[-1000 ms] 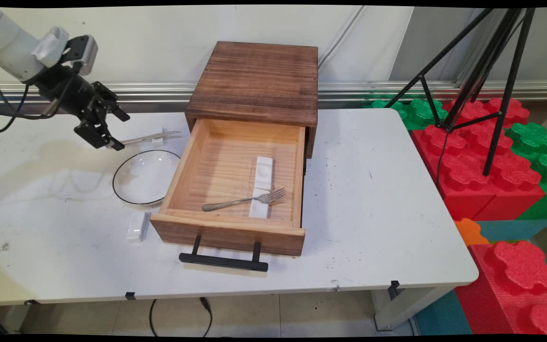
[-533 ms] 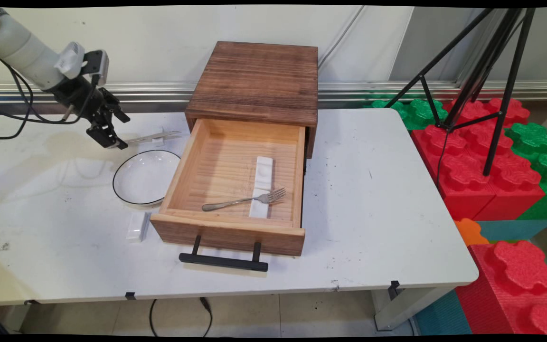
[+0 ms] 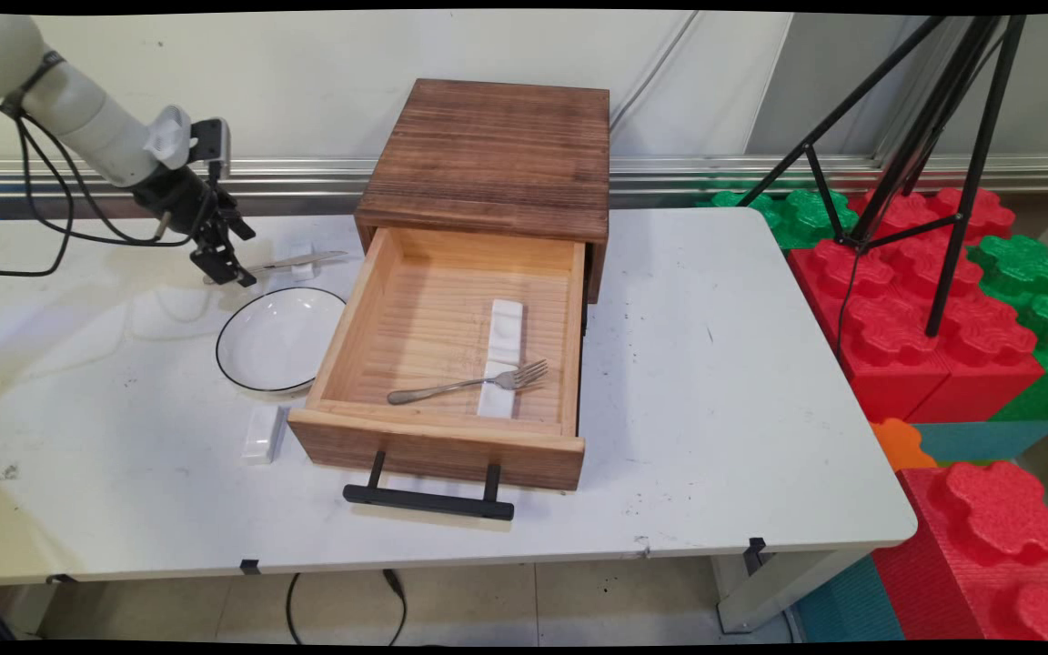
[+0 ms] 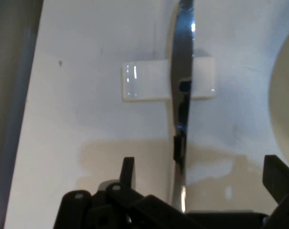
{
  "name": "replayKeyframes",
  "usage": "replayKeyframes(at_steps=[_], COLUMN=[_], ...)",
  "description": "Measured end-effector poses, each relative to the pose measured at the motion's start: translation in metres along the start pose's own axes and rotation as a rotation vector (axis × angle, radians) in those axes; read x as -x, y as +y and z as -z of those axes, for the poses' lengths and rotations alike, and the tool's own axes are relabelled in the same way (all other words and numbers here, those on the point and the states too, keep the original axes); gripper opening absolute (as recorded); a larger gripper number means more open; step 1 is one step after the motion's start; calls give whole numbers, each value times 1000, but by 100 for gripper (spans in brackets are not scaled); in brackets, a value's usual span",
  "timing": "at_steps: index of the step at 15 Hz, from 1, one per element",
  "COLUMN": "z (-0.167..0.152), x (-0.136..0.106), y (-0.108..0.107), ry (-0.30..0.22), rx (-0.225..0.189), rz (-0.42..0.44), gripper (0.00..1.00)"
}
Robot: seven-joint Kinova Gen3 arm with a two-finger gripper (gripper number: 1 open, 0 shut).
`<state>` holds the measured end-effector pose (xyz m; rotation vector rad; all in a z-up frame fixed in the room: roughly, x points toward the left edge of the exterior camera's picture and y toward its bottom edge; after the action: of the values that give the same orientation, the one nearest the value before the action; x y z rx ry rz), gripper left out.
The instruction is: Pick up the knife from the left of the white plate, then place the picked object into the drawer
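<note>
A silver knife [image 3: 292, 265] lies on a small white rest [image 3: 303, 262] at the back left of the table, just behind a black-rimmed white plate [image 3: 278, 338]. My gripper [image 3: 228, 264] is open and low over the knife's handle end. In the hand view the knife [image 4: 180, 95] runs up the middle across the white rest [image 4: 139, 81], and its handle lies between the two spread fingertips [image 4: 128, 169] of my gripper [image 4: 201, 176], which touch nothing that I can see.
A wooden box [image 3: 488, 155] stands right of the knife with its drawer [image 3: 438, 446] pulled out; a fork [image 3: 469, 384] lies inside on a long white rest [image 3: 501, 359]. Another white rest [image 3: 262, 432] lies beside the drawer front. A tripod and foam blocks [image 3: 933, 318] stand at right.
The gripper has moved right and down toward the knife's handle end, and the arm has swung in behind it. Nothing on the table has shifted.
</note>
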<state>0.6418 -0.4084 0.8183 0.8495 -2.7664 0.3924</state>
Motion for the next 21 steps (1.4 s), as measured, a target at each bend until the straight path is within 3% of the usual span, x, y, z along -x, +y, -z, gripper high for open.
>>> replayKeyframes(at_steps=[11,12,21], z=[-33,-34,-34], x=[0,0,3], y=[-17,-17,-21], ry=[-4,-3,7], rx=[25,25,28], rz=[-21,-23,-28], gripper=[100,0,0])
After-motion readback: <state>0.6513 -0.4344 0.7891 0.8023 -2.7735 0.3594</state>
